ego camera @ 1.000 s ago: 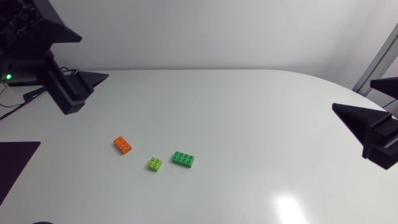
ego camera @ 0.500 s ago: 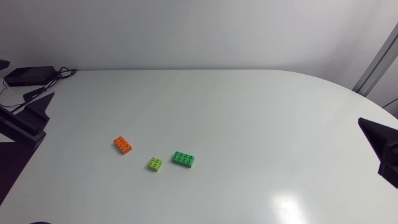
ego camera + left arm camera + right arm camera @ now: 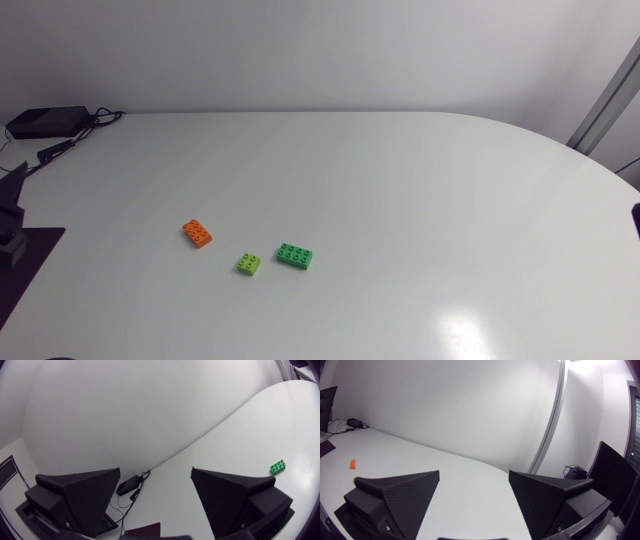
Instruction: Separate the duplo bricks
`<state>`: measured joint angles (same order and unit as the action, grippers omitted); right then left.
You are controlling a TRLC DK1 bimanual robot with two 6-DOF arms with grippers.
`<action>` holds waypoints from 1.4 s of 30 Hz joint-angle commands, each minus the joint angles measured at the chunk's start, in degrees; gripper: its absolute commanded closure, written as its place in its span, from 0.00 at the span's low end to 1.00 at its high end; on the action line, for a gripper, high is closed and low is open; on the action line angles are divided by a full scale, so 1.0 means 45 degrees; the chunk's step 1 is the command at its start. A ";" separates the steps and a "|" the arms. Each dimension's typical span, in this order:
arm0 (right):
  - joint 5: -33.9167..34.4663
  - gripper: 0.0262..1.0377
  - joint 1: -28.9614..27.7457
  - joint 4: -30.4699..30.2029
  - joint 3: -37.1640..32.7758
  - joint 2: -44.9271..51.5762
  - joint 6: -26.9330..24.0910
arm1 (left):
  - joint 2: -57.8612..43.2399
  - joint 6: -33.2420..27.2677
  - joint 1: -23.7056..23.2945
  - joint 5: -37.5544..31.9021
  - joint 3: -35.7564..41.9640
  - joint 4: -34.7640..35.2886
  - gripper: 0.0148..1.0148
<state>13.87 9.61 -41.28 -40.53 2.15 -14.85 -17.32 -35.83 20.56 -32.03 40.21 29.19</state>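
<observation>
Presently: three bricks lying apart, both jaws released and empty

Left jaws: spread wide, gripping nothing. The two black wedge fingers (image 3: 75,497) fill the near edge of the left wrist view, their bases cut off.

Right jaws: likewise parted and empty. The fingers (image 3: 547,495) stand well apart in the right wrist view, bases cut off.

Left arm (image 3: 9,243): in the head view only a dark fragment at the left border of the worktop (image 3: 400,180); the tip of one jaw finger shows there.

Right arm (image 3: 637,221): a thin dark sliver at the right border, too little to make out.

Green brick (image 3: 294,256): oblong, studs up, flat on the worktop left of centre; rightmost of the three. In the left wrist view it is small, well beyond one finger.

Lime brick (image 3: 248,263): small and square, studs up, just beside the green brick with a gap showing, between the other two.

Orange brick (image 3: 197,233): oblong, studs up, set at an angle; leftmost, apart from the lime brick. In the right wrist view it is only a distant speck; stud count not legible.
</observation>
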 commanded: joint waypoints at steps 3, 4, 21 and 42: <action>-0.0054 0.04 -0.0709 -0.0124 0.1136 -0.0596 -0.0411 | 0.1408 0.0600 -0.0115 -0.0187 -0.1415 -0.0451 0.03; -0.0054 0.04 -0.0787 -0.0144 0.1234 -0.0596 -0.0528 | 0.1681 0.0815 -0.0115 -0.0187 -0.1610 -0.0432 0.03; 0.0453 0.04 -0.1744 0.1282 0.2816 -0.0596 -0.1094 | 0.4005 0.1440 -0.2810 -0.0441 -0.5380 -0.2131 0.03; -0.0875 0.04 -0.1353 0.2962 0.4574 -0.0557 -0.1543 | 0.4045 0.4428 -0.3045 -0.0343 -0.7021 -0.5178 0.03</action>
<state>10.28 2.68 -29.32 -21.06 0.19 -20.64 -0.32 -22.00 7.73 -33.41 10.39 7.57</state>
